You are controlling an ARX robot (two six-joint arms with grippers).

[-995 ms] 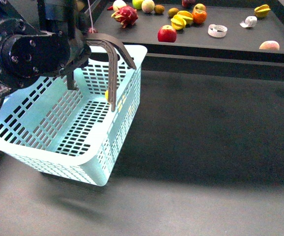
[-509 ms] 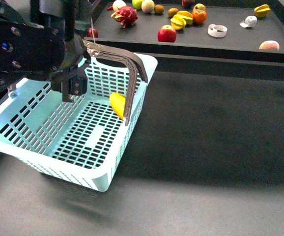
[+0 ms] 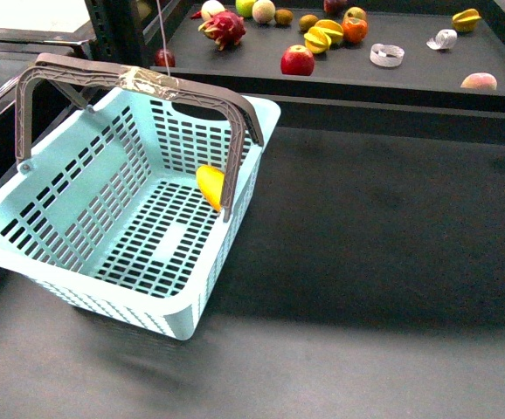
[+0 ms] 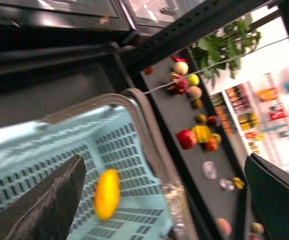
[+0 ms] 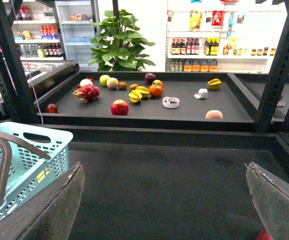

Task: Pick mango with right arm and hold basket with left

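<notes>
The light-blue basket [image 3: 86,288] stands on the dark table at the left, with its taped grey-brown handles [image 3: 148,83] upright. The yellow mango [image 3: 210,186] lies inside it against the right-hand wall. Neither arm shows in the front view. In the left wrist view my left gripper [image 4: 164,157] is open and empty above the basket [image 4: 129,150], with the mango [image 4: 107,194] showing between its fingers. My right gripper [image 5: 164,165] is open and empty over the bare table, and the basket [image 5: 39,150] is off to one side of it.
A raised black shelf [image 3: 410,74] behind the table holds a red apple [image 3: 297,59], a dragon fruit [image 3: 223,28], a peach [image 3: 479,81], a starfruit [image 3: 466,17], a tape roll [image 3: 386,55] and other fruit. Dark rack posts [image 5: 279,65] flank it.
My left arm, which was over the basket at its handles, has left the front view. The basket has settled flatter, its handles stand upright, and the mango now shows fully.
</notes>
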